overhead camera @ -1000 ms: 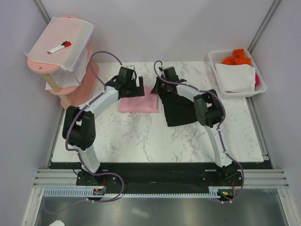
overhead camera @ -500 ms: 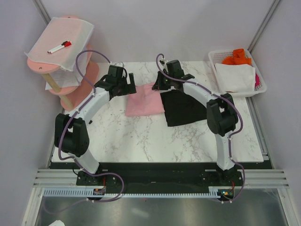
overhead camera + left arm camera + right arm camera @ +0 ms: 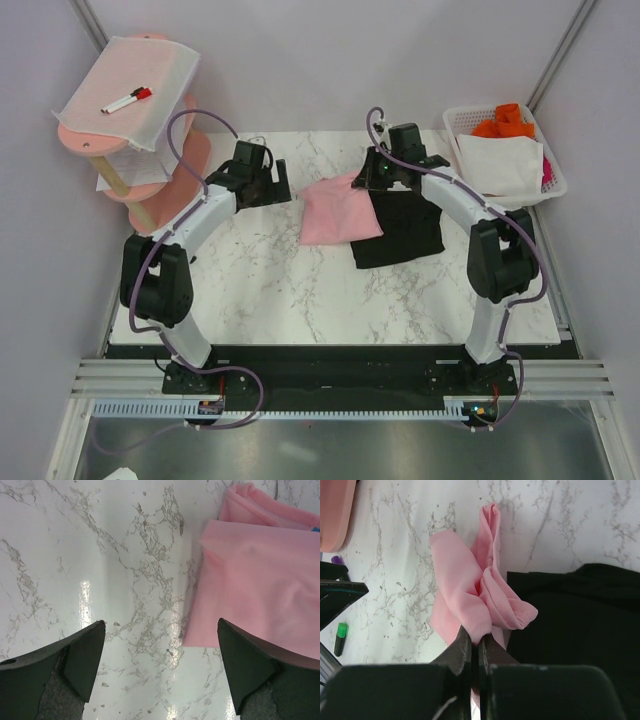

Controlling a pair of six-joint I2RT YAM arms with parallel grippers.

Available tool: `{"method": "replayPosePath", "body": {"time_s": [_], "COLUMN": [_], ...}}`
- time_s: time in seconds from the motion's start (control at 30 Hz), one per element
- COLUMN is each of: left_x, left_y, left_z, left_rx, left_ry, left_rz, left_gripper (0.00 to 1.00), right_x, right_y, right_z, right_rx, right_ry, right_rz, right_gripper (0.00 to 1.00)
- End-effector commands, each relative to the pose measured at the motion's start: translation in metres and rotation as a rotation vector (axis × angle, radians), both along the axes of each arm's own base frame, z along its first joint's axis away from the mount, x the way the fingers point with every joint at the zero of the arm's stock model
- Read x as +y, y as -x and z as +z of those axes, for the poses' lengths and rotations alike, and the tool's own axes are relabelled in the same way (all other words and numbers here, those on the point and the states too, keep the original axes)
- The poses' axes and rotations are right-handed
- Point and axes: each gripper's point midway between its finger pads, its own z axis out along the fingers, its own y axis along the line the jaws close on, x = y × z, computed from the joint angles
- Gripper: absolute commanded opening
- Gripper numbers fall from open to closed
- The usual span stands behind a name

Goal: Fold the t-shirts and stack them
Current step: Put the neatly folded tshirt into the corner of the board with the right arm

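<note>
At the middle of the worktop (image 3: 260, 285), my right jaws pinched a bunched far-right corner of the pink t-shirt (image 3: 338, 212), whose right edge lay over the left edge of the black t-shirt (image 3: 400, 232). My left jaws stood spread above the worktop, just left of the pink one. With only 1 pinch, I judged the fold could drag open, or rumple the black cloth beneath.

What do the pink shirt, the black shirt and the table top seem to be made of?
The pink t-shirt looks like soft matte cloth: it bunches in folds. The black t-shirt too, lying limp. The table is glossy with grey veins: marble or laminate, I cannot tell.
</note>
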Motion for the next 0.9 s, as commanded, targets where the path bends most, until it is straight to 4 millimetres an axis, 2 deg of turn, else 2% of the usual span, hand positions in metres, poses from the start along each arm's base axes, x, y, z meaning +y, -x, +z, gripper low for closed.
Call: {"method": "replayPosePath", "body": {"time_s": [0.0, 0.03, 0.07, 0.13, 0.23, 0.37, 0.5, 0.7, 0.8, 0.87], "left_x": [-0.002, -0.002, -0.002, -0.004, -0.006, -0.006, -0.006, -0.009, -0.011, -0.012], "left_y": [-0.006, -0.007, -0.007, -0.007, -0.009, -0.010, -0.011, -0.012, -0.012, -0.012], "left_z": [-0.005, -0.005, -0.005, -0.008, -0.010, -0.013, -0.017, -0.026, -0.028, -0.029], "left_rx": [0.004, 0.004, 0.006, 0.015, 0.018, 0.026, 0.033, 0.054, 0.062, 0.065], "left_ry": [0.013, 0.014, 0.014, 0.017, 0.020, 0.020, 0.017, 0.022, 0.028, 0.031], "left_rz": [0.020, 0.021, 0.020, 0.015, 0.012, 0.012, 0.012, 0.004, 0.001, -0.003], "left_gripper": [1.00, 1.00, 1.00, 1.00, 1.00, 1.00, 1.00, 1.00, 0.99, 0.99], "right_x": [-0.027, -0.033, -0.045, -0.064, -0.081, -0.091, -0.086, -0.094, -0.109, -0.127], "right_y": [0.014, 0.016, 0.019, 0.021, 0.026, 0.038, 0.051, 0.066, 0.064, 0.061], "right_z": [0.041, 0.047, 0.041, 0.044, 0.046, 0.044, 0.054, 0.064, 0.068, 0.064], "right_rx": [-0.055, -0.067, -0.042, -0.045, -0.029, 0.006, 0.006, 0.011, -0.002, 0.012], "right_ry": [-0.023, -0.024, -0.011, 0.001, 0.021, 0.040, 0.013, 0.029, 0.051, 0.086], "right_rz": [-0.022, -0.031, -0.053, -0.084, -0.110, -0.106, -0.060, -0.053, -0.097, -0.146], "right_gripper": [0.00, 0.00, 0.00, 0.00, 0.00, 0.00, 0.01, 0.01, 0.01, 0.01]}}
